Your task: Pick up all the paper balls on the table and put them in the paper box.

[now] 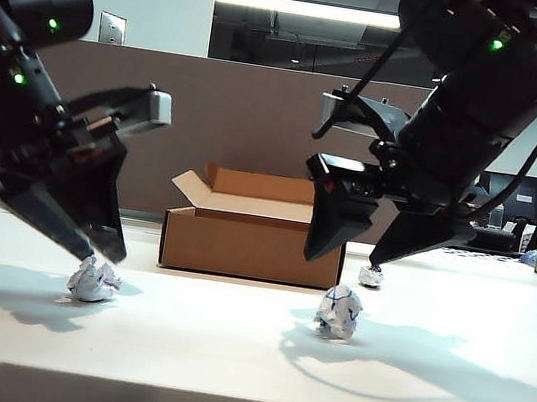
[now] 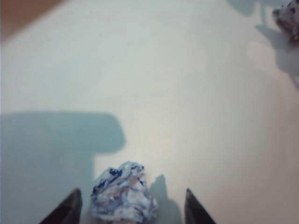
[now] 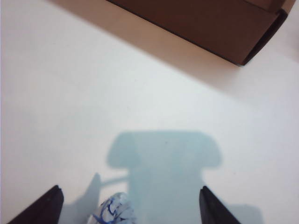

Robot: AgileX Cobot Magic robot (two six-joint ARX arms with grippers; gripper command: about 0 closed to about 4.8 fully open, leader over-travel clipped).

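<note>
Both arms' upper bodies run out of the exterior view, and each wrist view shows only the dark fingertips of its gripper. The small white crumpled paper ball with a dark spot [image 1: 371, 275] is partly hidden behind the right arm's finger, far back on the right of the broad white table [image 1: 225, 356], beside the right end of the shallow brown cardboard paper box [image 1: 252, 244]. The box stands at the far middle of the table with its flaps up; its inside cannot be seen.

The left gripper [image 2: 132, 205] hangs low at the near left, jaws partly open and holding nothing. The crumpled white paper ball with blue lines [image 2: 124, 193] lies on the table between its fingertips, nearer one finger; contact cannot be judged.

The right gripper [image 3: 129, 205] is above the table right of the middle, jaws wide apart and empty. A second blue-lined white paper ball [image 3: 114, 212], cut off at the frame's edge, lies between its fingertips but below them, on the table in front of the box's right corner.
</note>
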